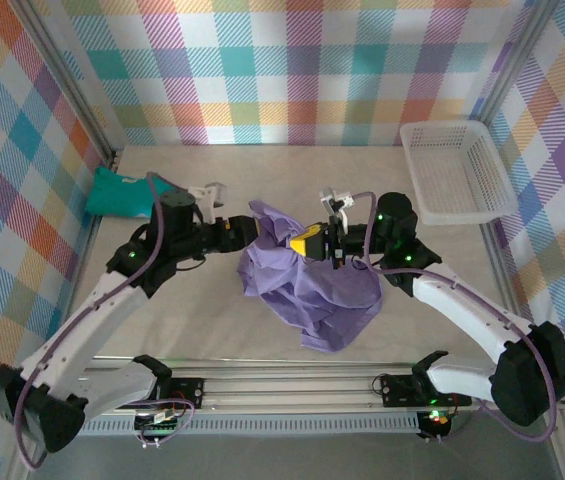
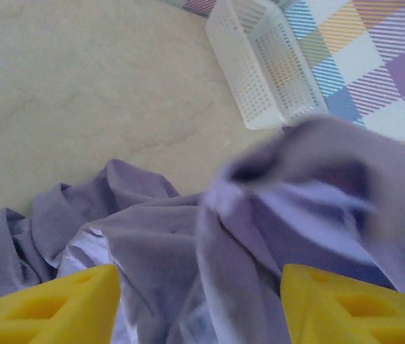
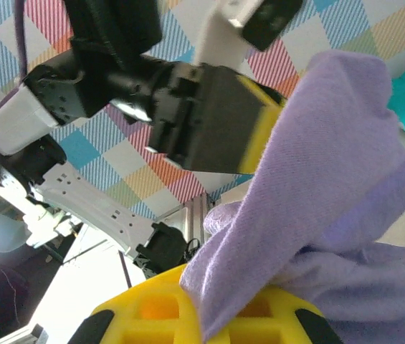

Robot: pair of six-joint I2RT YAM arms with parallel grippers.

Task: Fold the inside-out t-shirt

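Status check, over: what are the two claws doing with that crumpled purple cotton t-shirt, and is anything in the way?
Right gripper shut on a fold of the crumpled lavender cotton t-shirt. Left gripper open against it. Teal folded garment and white plastic basket sit apart.

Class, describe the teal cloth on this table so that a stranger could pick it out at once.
Look to the table's far left corner, by the checked wall. A teal-green cloth lies there, just beyond the left arm. Unlike the crumpled lavender t-shirt mid-table and the white mesh basket at far right, it alone is green.
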